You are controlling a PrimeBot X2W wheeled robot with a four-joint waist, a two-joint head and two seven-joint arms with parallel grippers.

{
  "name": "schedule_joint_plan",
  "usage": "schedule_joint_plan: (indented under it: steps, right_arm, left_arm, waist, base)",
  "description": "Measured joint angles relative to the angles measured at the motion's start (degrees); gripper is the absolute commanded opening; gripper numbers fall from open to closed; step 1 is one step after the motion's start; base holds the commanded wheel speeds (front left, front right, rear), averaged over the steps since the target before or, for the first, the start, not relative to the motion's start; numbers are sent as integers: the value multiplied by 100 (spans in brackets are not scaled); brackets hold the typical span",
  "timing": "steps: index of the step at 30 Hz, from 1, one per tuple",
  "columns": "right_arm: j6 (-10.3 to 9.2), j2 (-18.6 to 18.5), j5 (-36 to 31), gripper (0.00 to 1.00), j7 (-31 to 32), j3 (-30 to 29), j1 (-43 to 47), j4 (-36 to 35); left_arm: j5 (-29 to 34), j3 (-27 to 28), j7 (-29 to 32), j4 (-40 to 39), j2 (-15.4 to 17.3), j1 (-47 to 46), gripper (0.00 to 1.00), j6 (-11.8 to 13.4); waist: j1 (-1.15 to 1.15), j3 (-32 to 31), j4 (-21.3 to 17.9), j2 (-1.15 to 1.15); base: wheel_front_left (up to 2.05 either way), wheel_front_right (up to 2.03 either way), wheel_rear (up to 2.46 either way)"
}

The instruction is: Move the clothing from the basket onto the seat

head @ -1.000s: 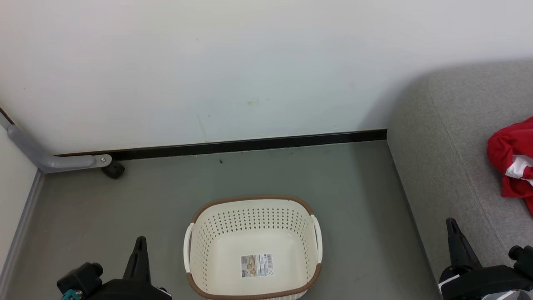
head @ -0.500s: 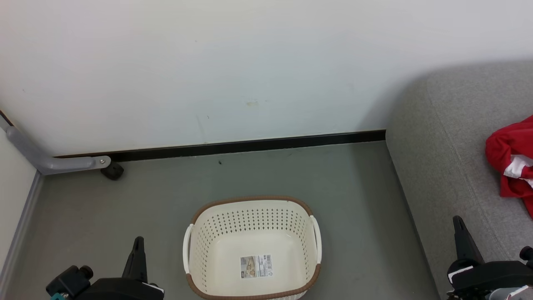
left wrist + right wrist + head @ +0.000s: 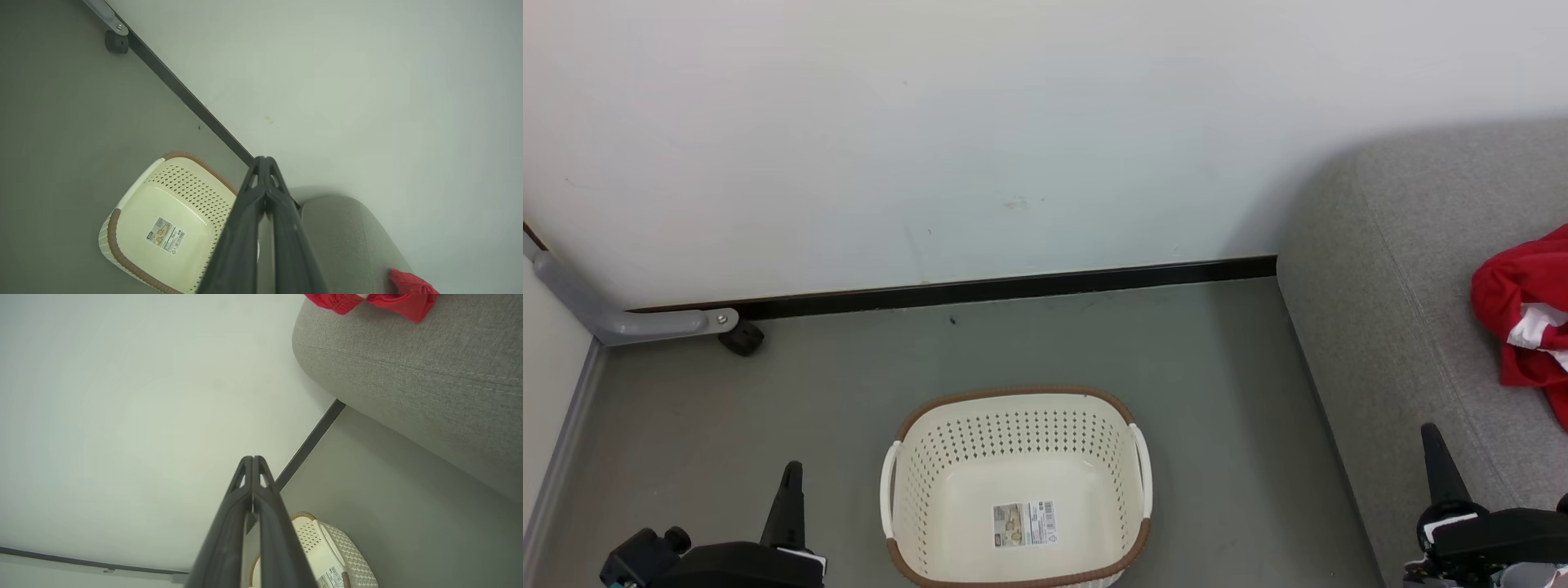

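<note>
Basket [image 3: 1013, 429] upright, mouth facing up

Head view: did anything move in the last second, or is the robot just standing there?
Both hands turned a little, almost on the spot. Nothing was taken or let go; both stay shut and empty. The basket stays empty on the floor, the clothing on the seat.

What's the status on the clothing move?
Left gripper shut, empty, beside the basket. Right gripper shut, empty, by the seat. Basket empty; red clothing on the seat. No obstruction seen.
</note>
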Motion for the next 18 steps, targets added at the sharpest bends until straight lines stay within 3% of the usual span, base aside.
schedule_joint_plan:
  steps: [18]
  right_arm:
    - [97, 166, 1262, 0, 357, -365, -108, 76]
  left_arm:
    - [-1199, 320, 369, -60, -120, -24, 0, -248]
  waist:
    - [0, -22, -26, 0]
  base:
    - [0, 0, 0]
